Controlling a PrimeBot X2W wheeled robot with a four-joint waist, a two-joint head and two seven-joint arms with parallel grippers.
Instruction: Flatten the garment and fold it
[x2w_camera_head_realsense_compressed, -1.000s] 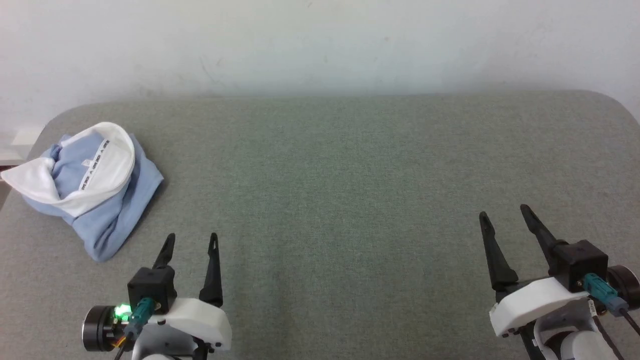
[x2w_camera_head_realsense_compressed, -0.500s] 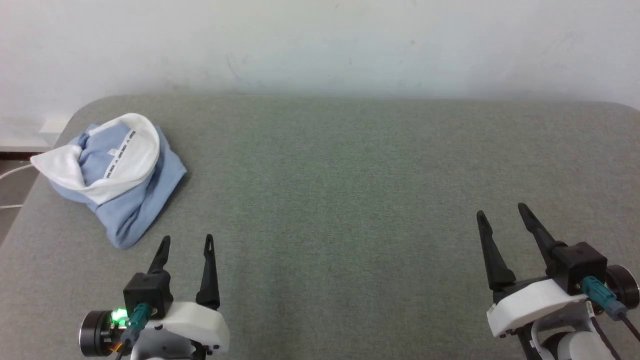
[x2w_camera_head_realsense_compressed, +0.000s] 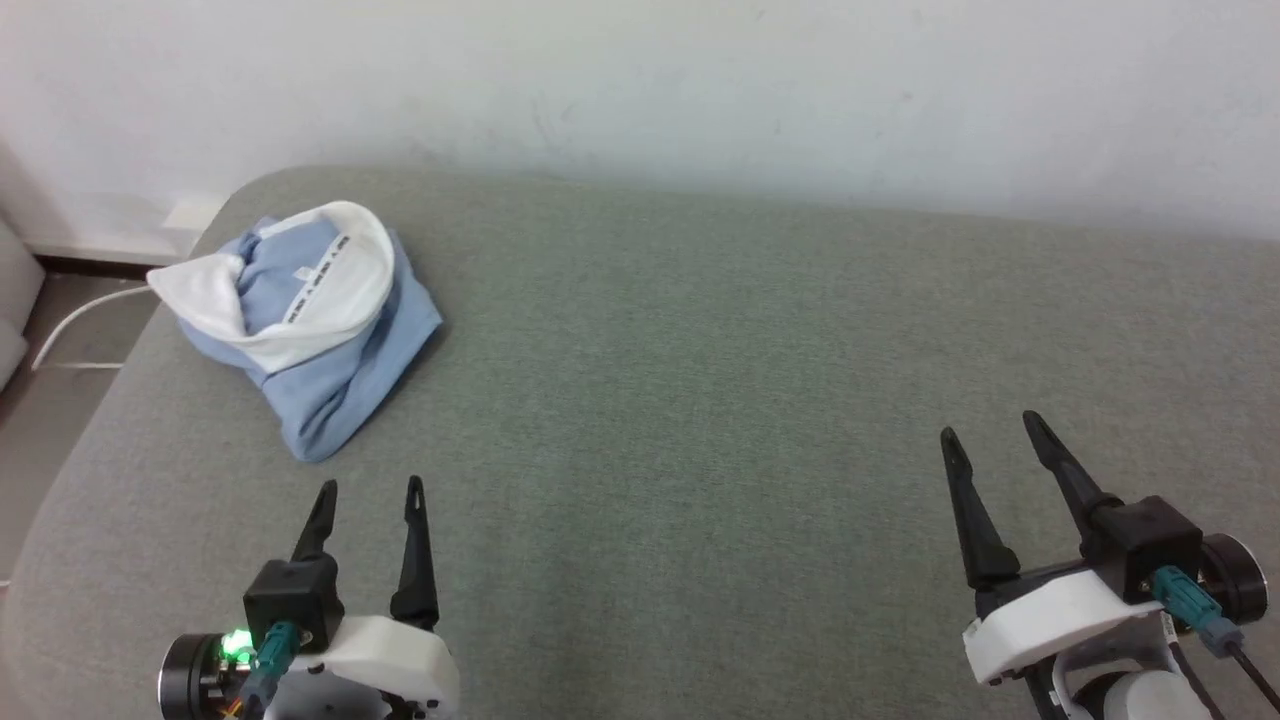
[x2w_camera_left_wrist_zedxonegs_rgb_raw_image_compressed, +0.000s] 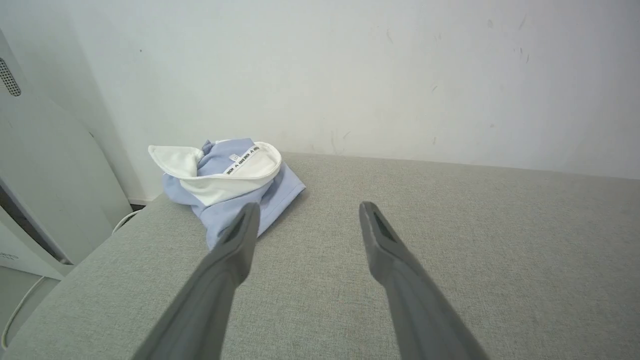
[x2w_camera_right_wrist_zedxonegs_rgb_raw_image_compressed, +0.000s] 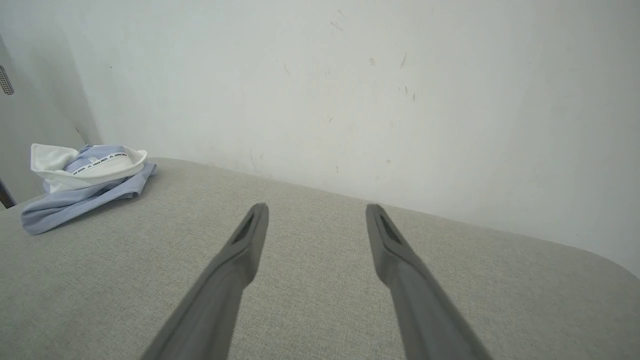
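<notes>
The garment is a light blue polo shirt with a white collar and black-lettered neck tape, lying bunched in a heap at the table's far left corner. It also shows in the left wrist view as the garment and in the right wrist view as the garment, far to the left. My left gripper stands open near the front edge, a short way in front of the heap and apart from it. My right gripper is open at the front right, far from the shirt. Both hold nothing.
The grey felt-covered table has rounded corners and stands against a white wall. Past its left edge lie bare floor with a white cable and a pale panel.
The head camera has turned left, so the whole picture has slid right and the shirt sits nearer the middle. Both grippers stay open but have moved and turned a little.
</notes>
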